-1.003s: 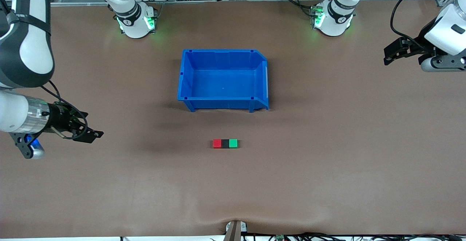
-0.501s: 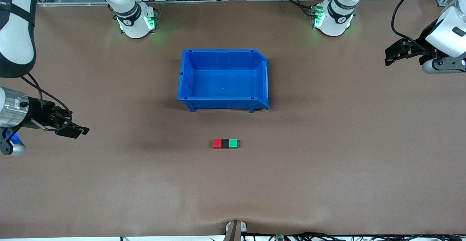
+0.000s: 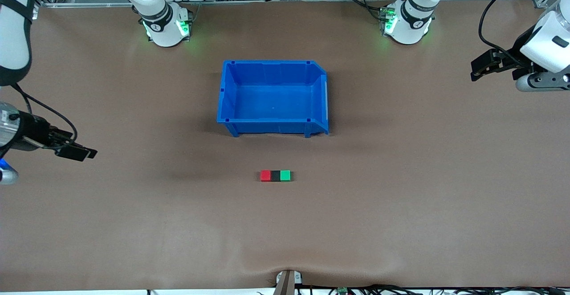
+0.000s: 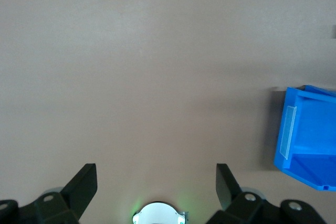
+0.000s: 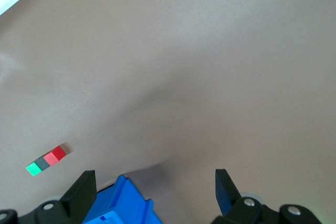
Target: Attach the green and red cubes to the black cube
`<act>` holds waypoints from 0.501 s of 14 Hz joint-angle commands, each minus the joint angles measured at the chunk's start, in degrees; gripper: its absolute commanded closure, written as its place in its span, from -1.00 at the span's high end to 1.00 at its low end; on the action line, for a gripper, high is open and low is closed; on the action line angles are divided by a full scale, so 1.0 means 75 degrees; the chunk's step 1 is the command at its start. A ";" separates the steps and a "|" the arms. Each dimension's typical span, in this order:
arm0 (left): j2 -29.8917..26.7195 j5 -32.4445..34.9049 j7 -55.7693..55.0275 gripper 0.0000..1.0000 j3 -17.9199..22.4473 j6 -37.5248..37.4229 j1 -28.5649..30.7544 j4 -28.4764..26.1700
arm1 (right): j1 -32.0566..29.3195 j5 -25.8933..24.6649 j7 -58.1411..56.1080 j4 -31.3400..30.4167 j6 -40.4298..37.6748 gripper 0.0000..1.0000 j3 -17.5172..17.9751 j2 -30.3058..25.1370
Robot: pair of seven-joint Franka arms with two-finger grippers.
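Right claw (image 3: 75, 153): fingers spread wide, empty, over bare worktop (image 3: 401, 206) at right arm's end; drawn back toward that edge since a second ago. Left claw (image 3: 483, 65): fingers wide apart, empty, over worktop at left arm's end; barely shifted. Red cube (image 3: 265, 175), black cube (image 3: 275, 175), green cube (image 3: 285, 175): touching in one row, black between, red toward right arm's end; unmoved. Row nearer front camera than blue bin (image 3: 272, 128); bin unmoved.

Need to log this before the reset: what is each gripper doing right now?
Left gripper: open, holding nothing, over bare table at its own end.
Right gripper: open, holding nothing, away from the cubes.
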 commanded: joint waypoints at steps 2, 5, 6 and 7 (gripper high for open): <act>-0.0279 0.0125 0.0016 1.00 -0.0046 0.0023 0.0060 -0.0280 | -0.0367 -0.0279 -0.0596 -0.0240 -0.0198 1.00 0.0178 -0.0444; -0.0292 0.0125 0.0016 1.00 -0.0045 0.0023 0.0060 -0.0315 | -0.0402 -0.0526 -0.1042 -0.0240 -0.0245 1.00 0.0178 -0.0573; -0.0326 0.0125 0.0016 1.00 -0.0034 0.0023 0.0060 -0.0385 | -0.0391 -0.0561 -0.1101 -0.0240 -0.0315 1.00 0.0178 -0.0620; -0.0362 0.0125 0.0016 1.00 -0.0034 0.0023 0.0060 -0.0397 | -0.0390 -0.0689 -0.1194 -0.0240 -0.0350 1.00 0.0178 -0.0643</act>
